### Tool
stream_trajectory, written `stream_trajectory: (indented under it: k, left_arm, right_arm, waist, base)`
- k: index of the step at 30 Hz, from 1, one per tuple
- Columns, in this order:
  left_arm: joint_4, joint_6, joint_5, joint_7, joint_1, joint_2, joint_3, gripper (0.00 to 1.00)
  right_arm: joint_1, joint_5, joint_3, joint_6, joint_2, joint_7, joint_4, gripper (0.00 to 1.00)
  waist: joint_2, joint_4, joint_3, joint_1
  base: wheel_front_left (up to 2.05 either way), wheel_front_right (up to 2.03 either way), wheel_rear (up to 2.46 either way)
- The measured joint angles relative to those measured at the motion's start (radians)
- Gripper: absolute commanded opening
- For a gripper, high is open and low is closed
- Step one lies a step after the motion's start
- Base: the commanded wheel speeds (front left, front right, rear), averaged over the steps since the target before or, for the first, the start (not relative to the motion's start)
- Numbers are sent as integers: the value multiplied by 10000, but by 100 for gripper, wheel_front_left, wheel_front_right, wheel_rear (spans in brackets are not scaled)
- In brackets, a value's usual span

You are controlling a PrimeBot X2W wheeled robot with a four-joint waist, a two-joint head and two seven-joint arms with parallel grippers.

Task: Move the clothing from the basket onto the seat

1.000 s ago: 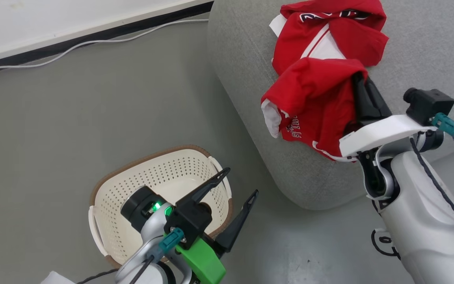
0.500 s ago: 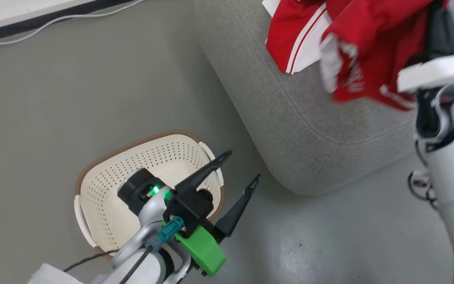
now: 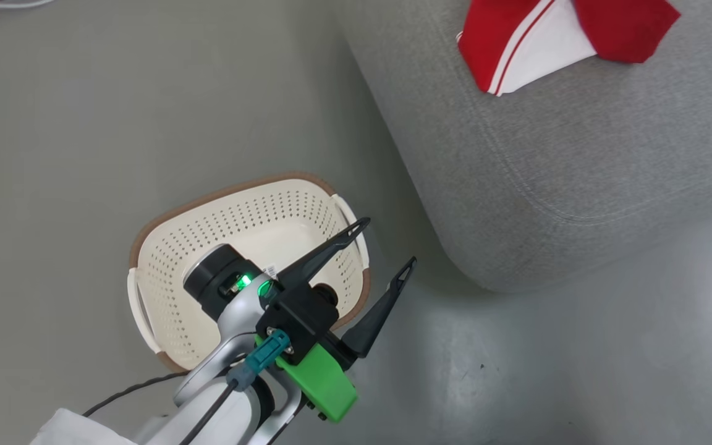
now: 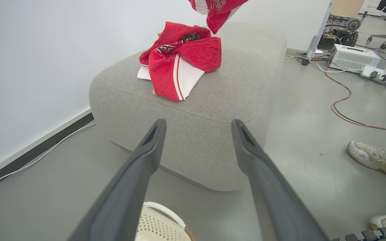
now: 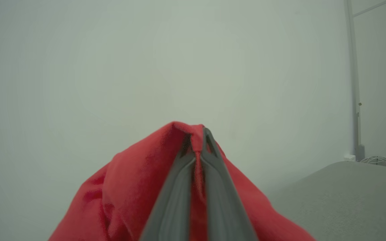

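One label sticker sitting inside the basket, itself standing on the floor beside the seat. Lying crumpled on the seat: the first garment, red and white. Dangling in the air above it, seen from the left wrist along with a person's shoe: the second garment. Pinching that red cloth between pressed-together fingers, pointing at a pale wall: the right gripper. Hovering over the basket rim, fingers spreading wide apart: the left gripper.

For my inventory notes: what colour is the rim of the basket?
Brown, on a cream basket; head view shows it best.
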Motion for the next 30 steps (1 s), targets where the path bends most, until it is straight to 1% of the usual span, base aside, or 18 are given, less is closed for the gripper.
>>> stream_trajectory:
  k: [1,2,4,7,8,10,14,21,30]
  left_arm:
    - [-23,-4,2,0,-59,-13,-19,100]
    - [-82,-8,10,0,-135,-21,-25,100]
    - [-146,-8,12,17,-171,-27,-38,100]
    - [-240,-15,23,46,-286,-46,-59,100]
    - [-259,-44,25,46,-337,-48,-61,100]
    - [-301,-82,48,52,-425,-52,-69,100]
    - [-395,-96,305,54,-595,-48,-71,100]
    - [-447,-171,360,36,-922,-40,-67,100]
    - [-236,-184,435,-102,-1064,42,-29,100]
  right_arm:
    - [-223,-19,-77,-10,-136,0,79,0]
    - [-583,-75,-213,-90,-401,0,178,0]
    - [-890,-111,-324,-92,-631,2,297,0]
    - [-1285,-121,-470,-98,-840,4,573,0]
    - [-1385,-121,-497,-159,-882,4,675,0]
    - [-1546,-148,-493,-176,-974,15,851,0]
    - [-1861,-192,-418,-178,-955,17,1170,0]
    - [-1898,-334,-336,-182,-947,35,1988,0]
    - [-1415,-349,-326,-242,-583,35,3160,0]
  waist:
    - [0,60,62,0]
    - [0,184,189,0]
    - [0,308,331,0]
    - [0,493,575,0]
    - [0,558,661,0]
    - [0,681,837,0]
    - [0,903,1223,0]
    - [0,1203,1872,1]
    - [0,1438,2363,1]
  base:
    - [0,0,0]
    - [0,0,0]
    - [0,0,0]
    - [0,0,0]
    - [0,0,0]
    - [0,0,0]
    - [0,0,0]
    - [0,0,0]
    - [0,0,0]
